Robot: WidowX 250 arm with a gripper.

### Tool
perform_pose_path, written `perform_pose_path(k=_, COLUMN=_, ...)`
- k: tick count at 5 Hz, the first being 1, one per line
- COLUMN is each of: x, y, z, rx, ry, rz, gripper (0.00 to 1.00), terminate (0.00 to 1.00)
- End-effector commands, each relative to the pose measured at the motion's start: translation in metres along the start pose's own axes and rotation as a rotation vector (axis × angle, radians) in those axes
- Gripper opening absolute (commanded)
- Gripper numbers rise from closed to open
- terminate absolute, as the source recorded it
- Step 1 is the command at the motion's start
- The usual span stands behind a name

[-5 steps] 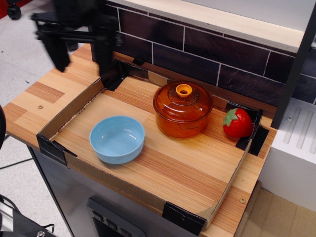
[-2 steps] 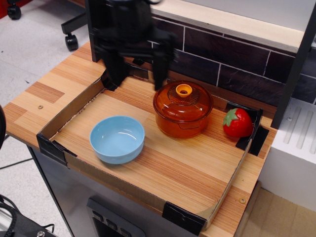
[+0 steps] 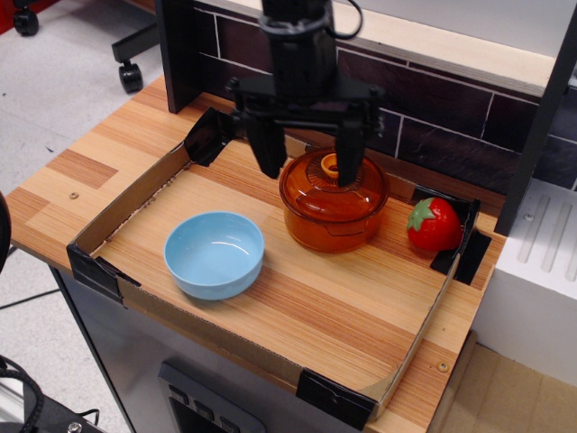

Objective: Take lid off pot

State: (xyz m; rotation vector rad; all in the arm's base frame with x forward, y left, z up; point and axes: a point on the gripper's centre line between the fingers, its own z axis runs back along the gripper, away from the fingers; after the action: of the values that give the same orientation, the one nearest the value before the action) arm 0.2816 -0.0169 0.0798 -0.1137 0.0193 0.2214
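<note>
The amber-orange pot (image 3: 335,228) stands on the wooden counter near the back, with its domed amber lid (image 3: 314,188) on it. The lid's lighter orange ring knob (image 3: 330,164) is partly hidden behind one finger. My black gripper (image 3: 307,168) hangs open above the lid. Its left finger (image 3: 268,149) is over the lid's left edge and its right finger (image 3: 349,155) is just right of the knob. It holds nothing.
A light blue bowl (image 3: 215,253) sits left of the pot. A red strawberry toy (image 3: 434,224) lies to the pot's right. A low cardboard border (image 3: 128,200) rings the work area. A dark tiled wall (image 3: 451,117) stands behind.
The gripper has moved right from the counter's back left corner to above the pot lid, staying open. Pot, lid, bowl and strawberry have not moved.
</note>
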Motion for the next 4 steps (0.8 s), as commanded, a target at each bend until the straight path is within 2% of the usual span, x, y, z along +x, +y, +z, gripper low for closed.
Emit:
perform_pose_path(k=1, x=0.026, y=-0.015, z=-0.007, rx=0.034, ry=-0.083, rz=0.046, gripper=1.00, terminate=0.00)
perform_pose_path(k=4, x=0.042, y=-0.013, z=-0.018, rx=0.063, ry=-0.108, rz=0.065, gripper=1.00, terminate=0.00)
